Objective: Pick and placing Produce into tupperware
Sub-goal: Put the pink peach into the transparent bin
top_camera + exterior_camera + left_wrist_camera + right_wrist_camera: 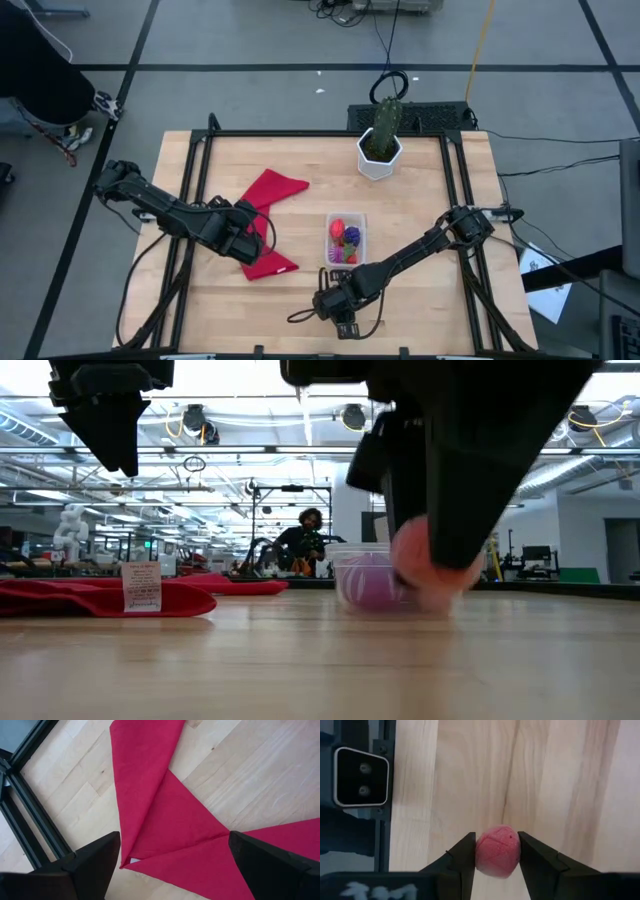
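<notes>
The clear tupperware (pixel 345 240) (pixel 362 572) stands on the table's middle and holds red, purple and pink toy produce (pixel 344 238). One more pink round toy fruit (pixel 497 851) (pixel 418 563) sits between the fingers of my right gripper (pixel 497 854) (pixel 335 305), which is near the table's near edge, in front of the tupperware. My left gripper (pixel 175 870) (pixel 245 240) hovers open over the red cloth (pixel 268 222) on the table's left half and touches nothing. My right gripper pinches the pink round fruit by its two opposite sides (pixel 480 851) between the two fingers. The fingers come at it from above, pointing down at the tabletop. Whether the fruit rests on the wood or is just clear of it, I cannot tell.
A green cactus-like plant in a white hexagonal pot (pixel 380 150) stands at the far edge. The red cloth (pixel 160 810) lies folded on the left half. A small camera box (pixel 360 777) sits on the black frame at the near edge, close to my right gripper.
</notes>
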